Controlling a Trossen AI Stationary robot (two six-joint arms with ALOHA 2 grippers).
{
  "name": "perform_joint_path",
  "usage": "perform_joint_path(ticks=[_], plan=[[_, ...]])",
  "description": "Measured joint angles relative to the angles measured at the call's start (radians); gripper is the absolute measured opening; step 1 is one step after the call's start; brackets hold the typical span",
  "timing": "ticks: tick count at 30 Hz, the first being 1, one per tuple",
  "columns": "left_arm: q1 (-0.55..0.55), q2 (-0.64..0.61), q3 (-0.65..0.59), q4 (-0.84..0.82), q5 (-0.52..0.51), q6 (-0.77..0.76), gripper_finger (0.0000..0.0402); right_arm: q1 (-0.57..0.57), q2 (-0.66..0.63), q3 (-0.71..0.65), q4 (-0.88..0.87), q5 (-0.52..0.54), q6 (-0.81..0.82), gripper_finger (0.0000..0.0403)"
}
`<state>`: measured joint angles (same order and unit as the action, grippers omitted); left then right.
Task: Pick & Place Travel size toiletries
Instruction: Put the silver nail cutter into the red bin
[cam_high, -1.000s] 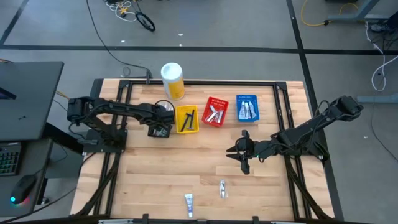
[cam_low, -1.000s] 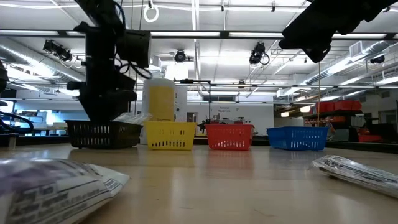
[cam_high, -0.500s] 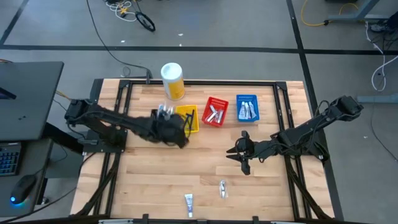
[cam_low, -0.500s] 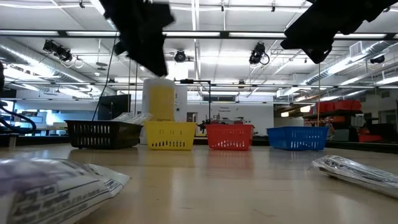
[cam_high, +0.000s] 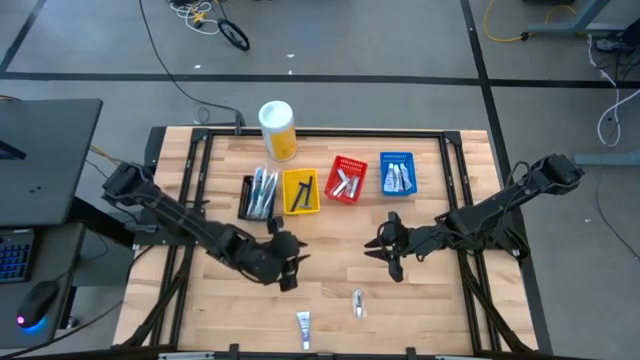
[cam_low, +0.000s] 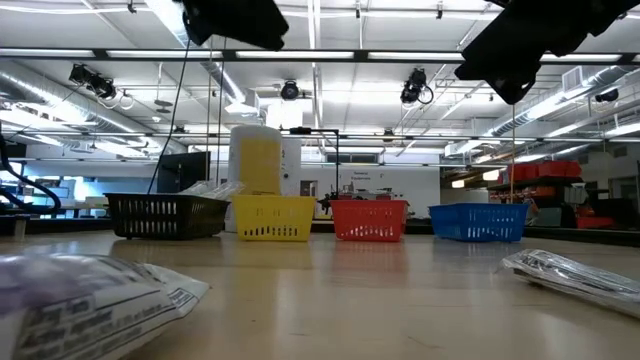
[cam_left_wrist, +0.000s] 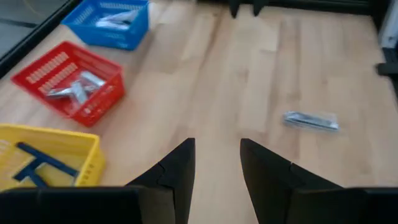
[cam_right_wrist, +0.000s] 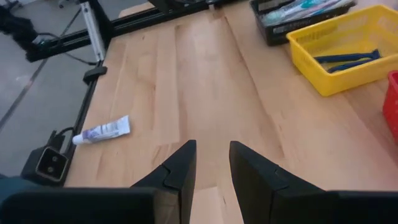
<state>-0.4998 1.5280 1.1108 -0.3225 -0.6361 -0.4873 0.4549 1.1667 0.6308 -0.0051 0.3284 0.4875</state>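
Note:
Two toiletries lie loose near the table's near edge: a white tube (cam_high: 303, 328) (cam_right_wrist: 102, 130) and a clear-wrapped silver item (cam_high: 358, 302) (cam_left_wrist: 311, 120). Others lie in the baskets: pale toothbrushes in the black one (cam_high: 258, 195), dark blue razors in the yellow one (cam_high: 301, 190) (cam_right_wrist: 342, 56), silver pieces in the red one (cam_high: 346, 180) (cam_left_wrist: 81, 87), and tubes in the blue one (cam_high: 397, 173). My left gripper (cam_high: 288, 268) (cam_left_wrist: 214, 162) hangs open over bare wood, left of the wrapped item. My right gripper (cam_high: 383, 250) (cam_right_wrist: 211, 162) hovers open at mid-table, empty.
A tall yellow canister with a white lid (cam_high: 277, 130) stands behind the baskets at the far edge. The four baskets sit in a row along the far side. Black frame rails (cam_high: 470, 290) run along the table's sides. Bare wood lies between the two grippers.
My left arm has swung from over the black basket toward the near edge and the table's middle, ending high over bare wood. The toothbrushes in the black basket now show uncovered. My right arm has kept still.

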Motion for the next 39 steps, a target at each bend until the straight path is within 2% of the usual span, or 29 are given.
perform_joint_path(ticks=[5,10,16,19,25,30,33,39], plan=[[-0.032,0.060,0.000,0.060,-0.003,0.001,0.0135,0.012,0.054,0.000,0.032,-0.127,-0.106,0.0106],[-0.024,0.108,0.002,0.101,0.020,0.004,0.0135,0.034,0.164,-0.002,0.129,-0.136,-0.218,0.0106],[0.002,0.119,0.002,0.106,0.127,-0.023,0.0135,0.032,0.284,0.006,0.238,-0.468,-0.312,0.0111],[0.012,0.126,0.002,0.114,0.133,-0.023,0.0135,0.030,0.340,0.016,0.271,-0.574,-0.332,0.0123],[0.036,0.126,0.001,0.112,0.217,-0.095,0.0135,0.029,0.472,0.055,0.308,-0.601,-0.445,0.0154],[0.050,0.126,0.001,0.113,0.231,-0.103,0.0135,0.028,0.577,0.103,0.324,-0.631,-0.581,0.0163],[0.058,0.126,0.001,0.116,0.238,-0.103,0.0135,0.010,0.599,0.118,0.333,-0.673,-0.629,0.0164],[0.063,0.126,0.001,0.132,0.280,-0.066,0.0135,-0.021,0.600,0.117,0.294,-0.667,-0.694,0.0164]])
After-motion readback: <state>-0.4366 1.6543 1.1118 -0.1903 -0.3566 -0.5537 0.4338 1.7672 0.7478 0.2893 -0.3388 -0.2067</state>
